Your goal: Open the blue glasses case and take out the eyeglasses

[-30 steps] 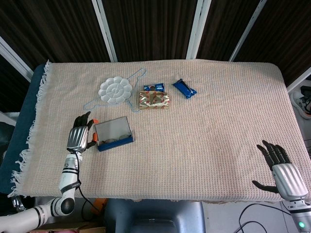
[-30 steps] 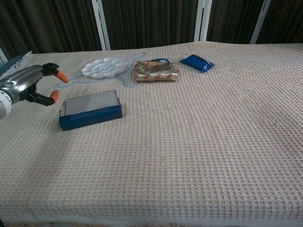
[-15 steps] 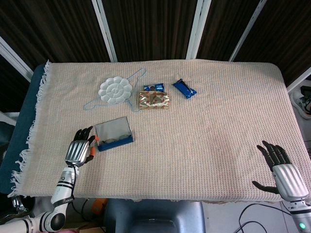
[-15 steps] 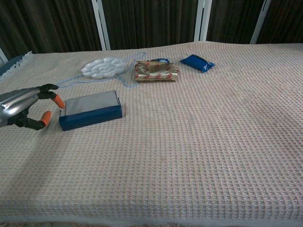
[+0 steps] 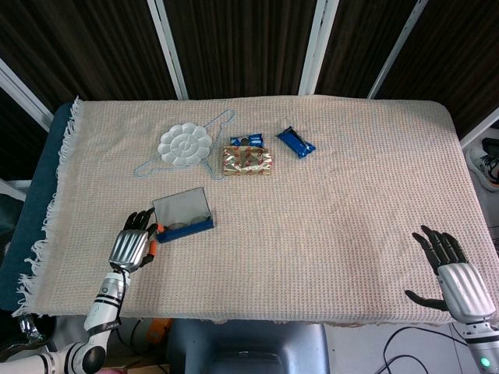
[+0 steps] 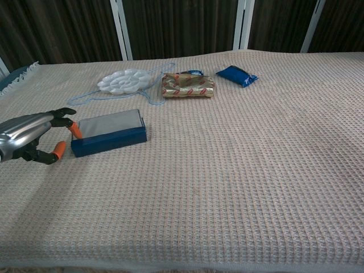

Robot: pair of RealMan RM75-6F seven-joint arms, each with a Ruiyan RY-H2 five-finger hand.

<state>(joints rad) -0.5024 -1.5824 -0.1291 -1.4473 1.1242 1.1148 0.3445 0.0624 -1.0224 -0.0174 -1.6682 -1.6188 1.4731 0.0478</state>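
The blue glasses case (image 5: 184,217) (image 6: 109,133) lies at the left of the cloth-covered table. In the head view its grey-lined lid stands raised, and the eyeglasses (image 5: 180,227) show faintly in the blue tray. My left hand (image 5: 134,244) (image 6: 32,137) sits just left of the case's near end. Its fingers are apart and hold nothing, and the orange fingertips (image 6: 75,130) are at the case's left end. I cannot tell whether they touch it. My right hand (image 5: 455,273) hovers open at the front right edge, far from the case, and shows only in the head view.
Behind the case lie a white flower-shaped palette (image 5: 185,143) (image 6: 125,80) on a thin blue wire hanger (image 5: 219,121). A gold wrapped packet (image 5: 247,160) (image 6: 188,86) and a blue snack packet (image 5: 296,142) (image 6: 236,75) lie further right. The cloth's fringe (image 5: 43,234) hangs at the left edge.
My left hand has drawn back toward the front edge and slid slightly right, ending at the case's near left end. The case and my right hand have not moved.
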